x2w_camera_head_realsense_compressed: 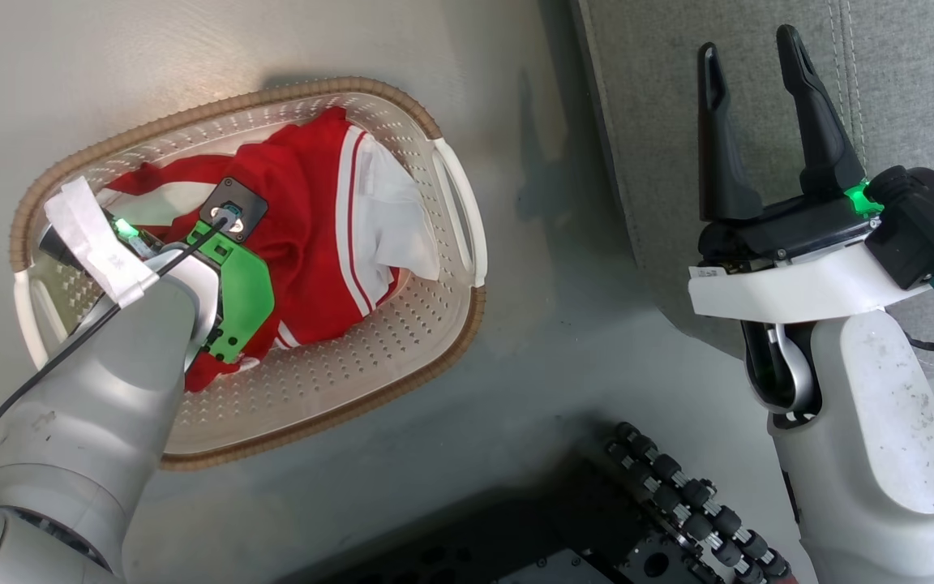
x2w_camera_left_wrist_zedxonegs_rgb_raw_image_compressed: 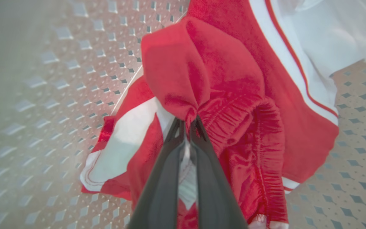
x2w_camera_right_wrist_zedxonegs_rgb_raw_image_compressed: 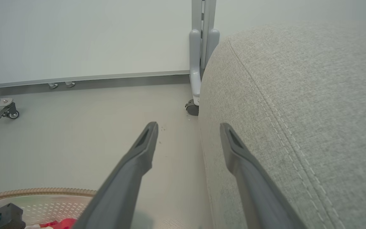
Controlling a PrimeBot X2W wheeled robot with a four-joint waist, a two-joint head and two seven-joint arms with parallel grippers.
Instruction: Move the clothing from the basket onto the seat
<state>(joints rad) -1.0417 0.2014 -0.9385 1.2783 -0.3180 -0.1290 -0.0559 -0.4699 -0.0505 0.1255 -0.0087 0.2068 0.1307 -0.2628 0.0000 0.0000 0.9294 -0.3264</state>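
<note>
Inside the basket (x2w_camera_head_realsense_compressed: 191, 118), the left gripper (x2w_camera_left_wrist_zedxonegs_rgb_raw_image_compressed: 187, 127) is pinched tight on a fold of the red clothing (x2w_camera_head_realsense_compressed: 305, 211) heaped there. Right of the basket, the right gripper (x2w_camera_head_realsense_compressed: 747, 45) hangs wide open and empty over the edge of the grey seat (x2w_camera_head_realsense_compressed: 913, 89).

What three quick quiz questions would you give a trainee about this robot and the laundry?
1. True or false: the left gripper is shut on a fold of the clothing.
2. Fill in: near the seat, the right gripper has its fingers ____.
3. Where does the clothing lie? A. on the seat. B. in the basket. C. in the right gripper.
Key: 1 true; 2 open; 3 B.
</note>
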